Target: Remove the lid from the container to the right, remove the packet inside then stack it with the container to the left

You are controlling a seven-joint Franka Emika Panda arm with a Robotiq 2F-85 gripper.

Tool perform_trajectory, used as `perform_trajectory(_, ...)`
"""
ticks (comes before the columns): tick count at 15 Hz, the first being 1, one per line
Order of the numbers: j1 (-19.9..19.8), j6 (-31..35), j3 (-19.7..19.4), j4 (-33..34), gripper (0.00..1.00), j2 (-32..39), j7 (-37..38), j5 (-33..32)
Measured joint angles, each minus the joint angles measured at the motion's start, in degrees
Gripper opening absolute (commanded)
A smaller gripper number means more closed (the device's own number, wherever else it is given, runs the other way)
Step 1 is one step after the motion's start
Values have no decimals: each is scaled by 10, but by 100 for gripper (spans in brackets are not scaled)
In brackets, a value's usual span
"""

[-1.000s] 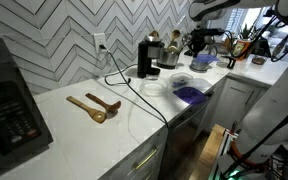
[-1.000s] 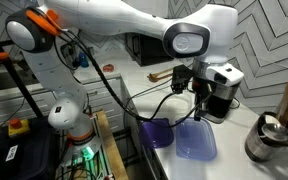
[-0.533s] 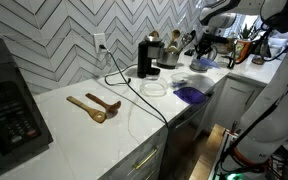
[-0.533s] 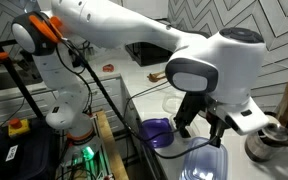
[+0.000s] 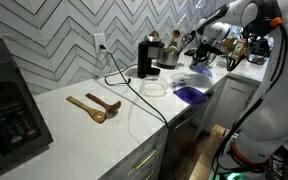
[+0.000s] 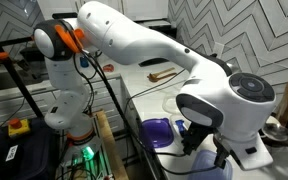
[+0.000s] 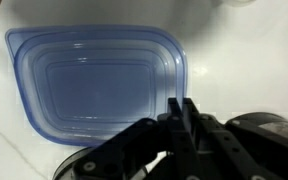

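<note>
Lid: pale blue, held above counter, purple piece just beside. Now square under wrist cam, after being carried across and down w/in last sec; removal prob. done, release not yet begun. Gripper: pinched together, holding lid by its near edge.

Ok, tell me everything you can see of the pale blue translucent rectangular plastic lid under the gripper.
In the wrist view the pale blue translucent rectangular plastic lid is held above the white counter. It has rounded corners, a raised rim and stepped ridges inside it, and looks glossy and intact. The gripper, fingers drawn together, holds it at its near right corner.
</note>
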Motion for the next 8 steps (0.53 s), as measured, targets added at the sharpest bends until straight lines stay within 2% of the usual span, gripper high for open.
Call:
perform_trajectory(3, -8, 0, 4, 12, 2, 28, -5, 17)
perform_trajectory(5, -14, 0, 8, 20, 34, 43, -5, 22)
perform_trajectory(8, -21, -2, 16, 32, 55, 57, -5, 30)
